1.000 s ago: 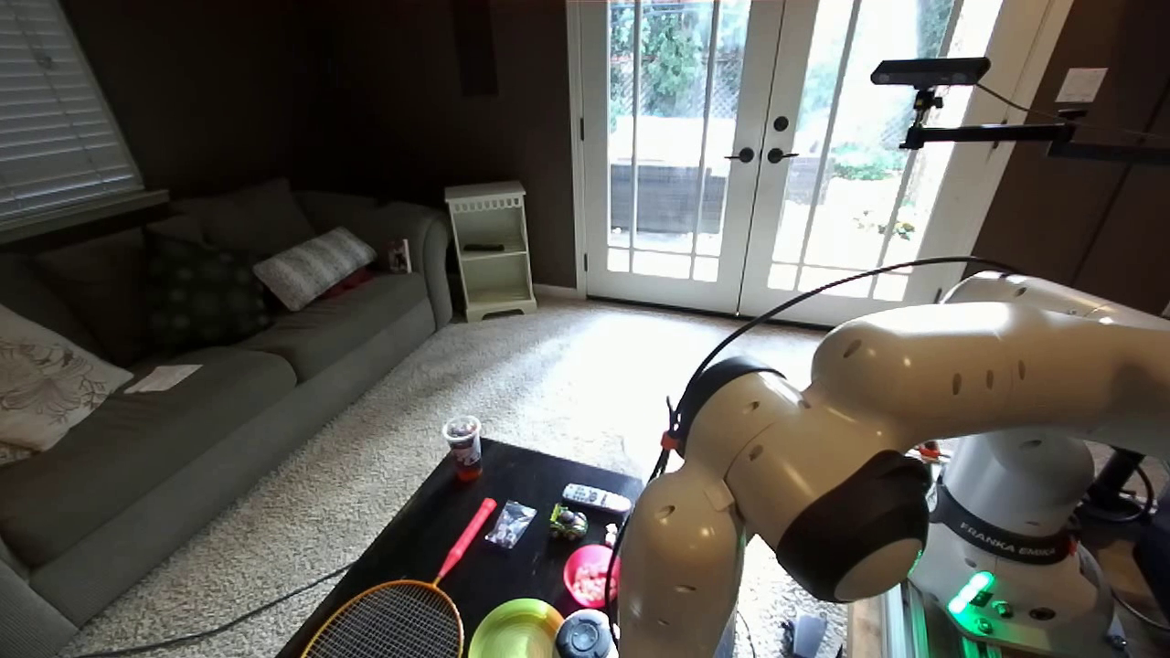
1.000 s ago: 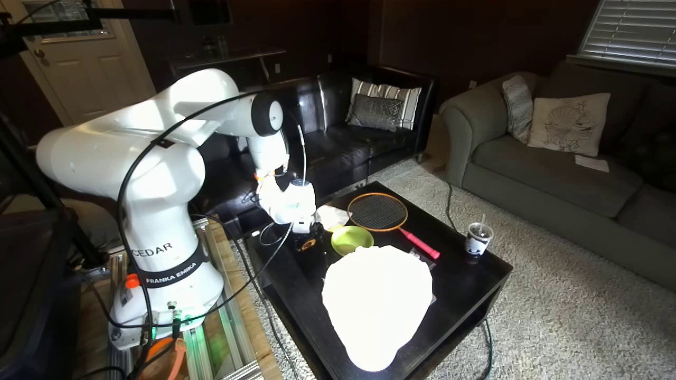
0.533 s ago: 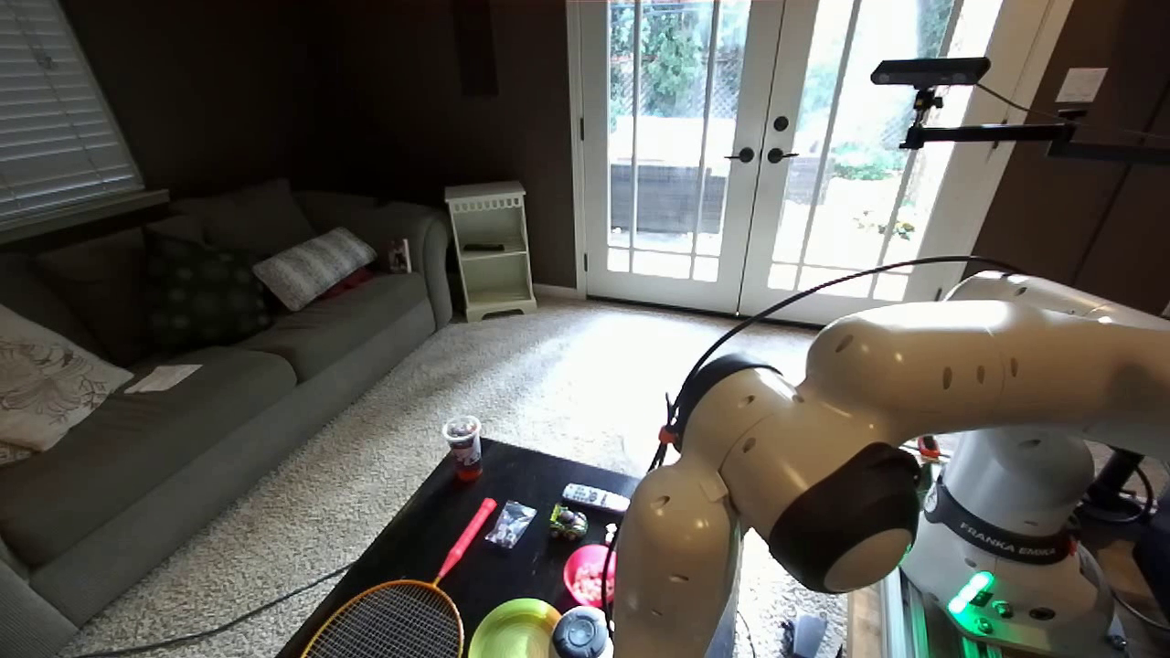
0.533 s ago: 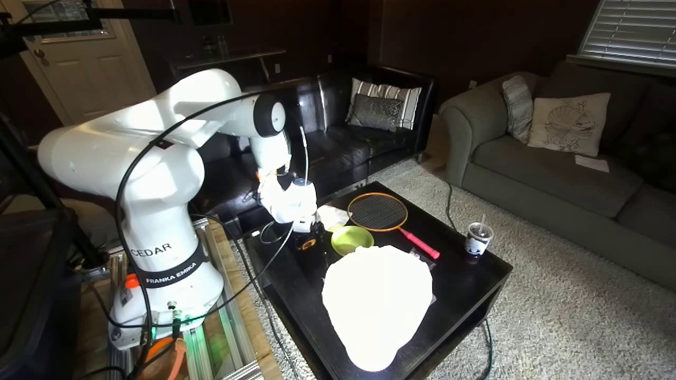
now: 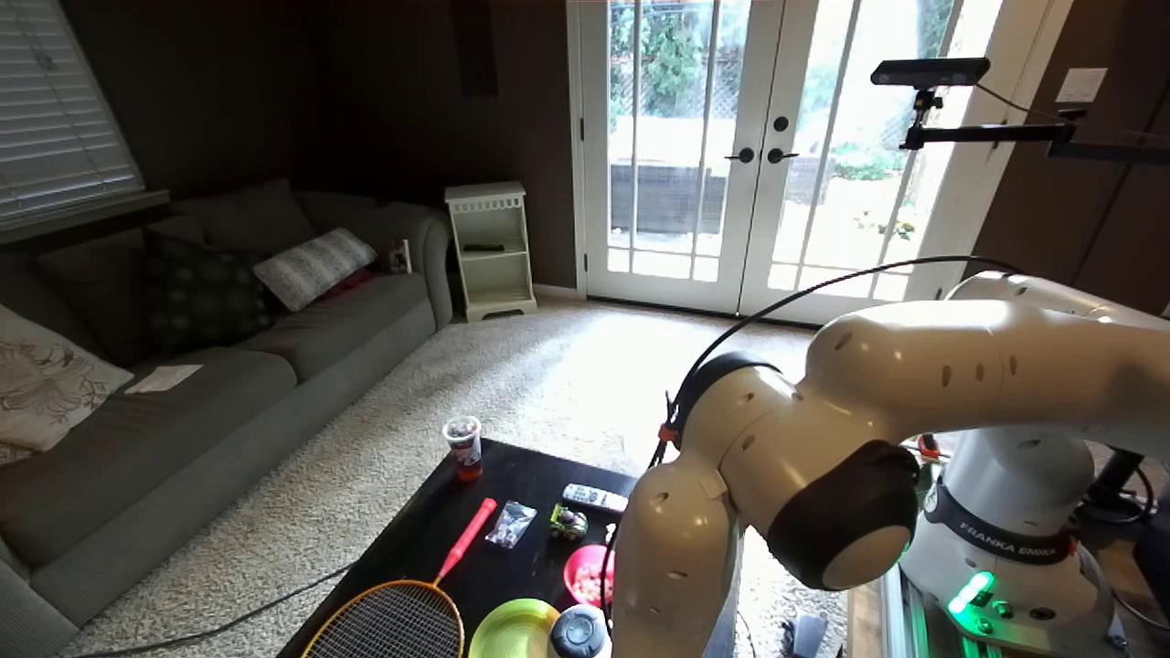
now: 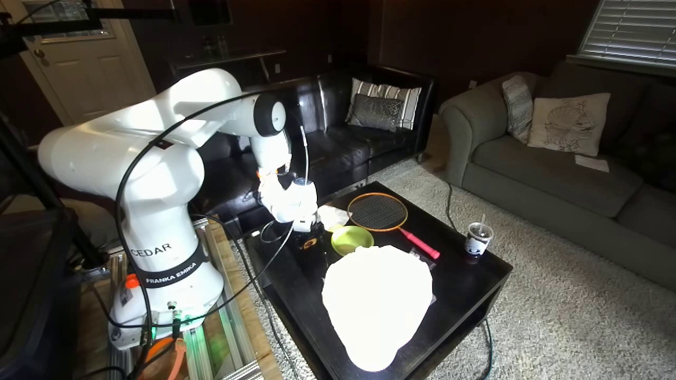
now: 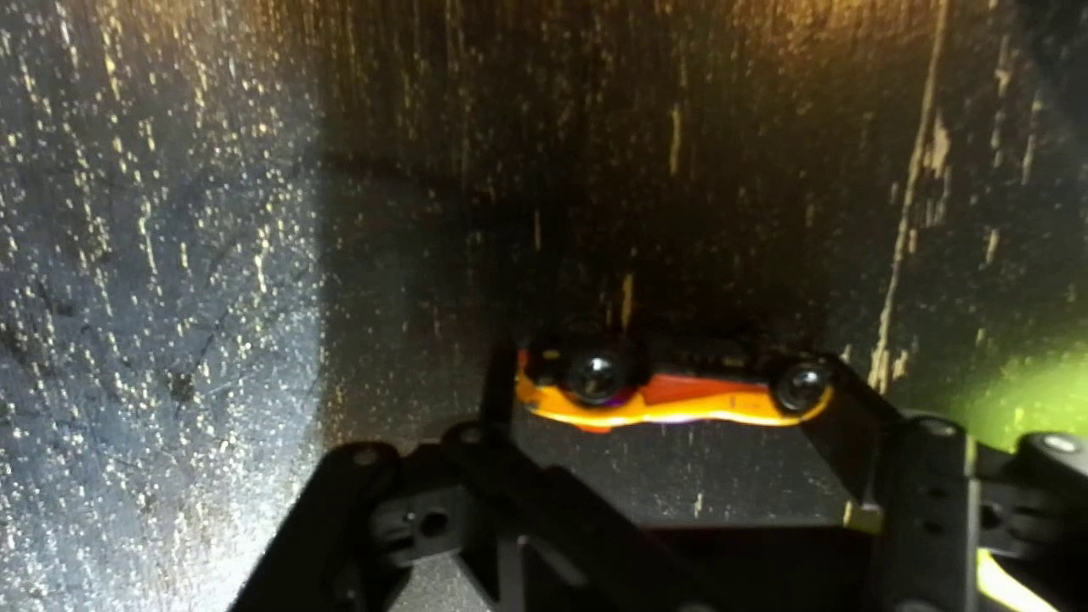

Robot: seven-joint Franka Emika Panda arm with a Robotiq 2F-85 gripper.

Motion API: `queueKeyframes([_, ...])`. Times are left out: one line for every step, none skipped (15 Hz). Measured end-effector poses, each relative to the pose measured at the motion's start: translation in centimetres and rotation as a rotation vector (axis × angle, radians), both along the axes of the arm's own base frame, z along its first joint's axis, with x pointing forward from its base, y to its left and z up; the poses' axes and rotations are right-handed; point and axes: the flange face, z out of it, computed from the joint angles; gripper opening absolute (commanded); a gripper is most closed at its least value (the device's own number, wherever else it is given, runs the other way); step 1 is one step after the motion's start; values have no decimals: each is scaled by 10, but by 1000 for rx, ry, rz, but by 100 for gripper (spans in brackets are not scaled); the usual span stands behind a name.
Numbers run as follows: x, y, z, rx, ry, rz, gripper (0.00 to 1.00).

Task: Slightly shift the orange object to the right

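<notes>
The orange object is an orange toy car with a red side panel and black wheels, seen side-on in the wrist view. My gripper is around it, with one finger at each end of the car. The fingers are wide apart and close to both ends; whether they press on it is unclear. Whether the car rests on the black table is also unclear. In an exterior view my gripper is low over the table, with an orange patch under it. The fingers are below the frame or hidden behind the arm in the remaining view.
A green bowl stands beside the gripper. A red bowl, racket, clear cup, remote and small green toy are on the table. An overexposed white shape hides part of the tabletop.
The arm shifted a little, left in one exterior view and right in the other, then almost stopped. The orange patch under the gripper moved very slightly right. The other objects did not move.
</notes>
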Motion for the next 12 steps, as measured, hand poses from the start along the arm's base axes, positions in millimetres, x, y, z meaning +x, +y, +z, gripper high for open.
queueKeyframes([0,0,0,1,-1,-1,58])
queueKeyframes([1,1,0,1,-1,-1,58])
queueKeyframes([1,1,0,1,-1,-2,58])
queueKeyframes([1,1,0,1,-1,-3,58])
queueKeyframes([1,1,0,0,-1,-3,58])
queueKeyframes([1,1,1,-5,-2,-2,58])
queueKeyframes([1,1,1,-14,-2,0,58])
queueKeyframes([1,3,2,-29,-2,6,58])
queueKeyframes([1,4,4,-47,-1,14,58])
queueKeyframes([-1,8,5,-69,1,25,58])
queueKeyframes([-3,12,6,-92,3,38,58])
queueKeyframes([-5,18,7,-117,8,53,58])
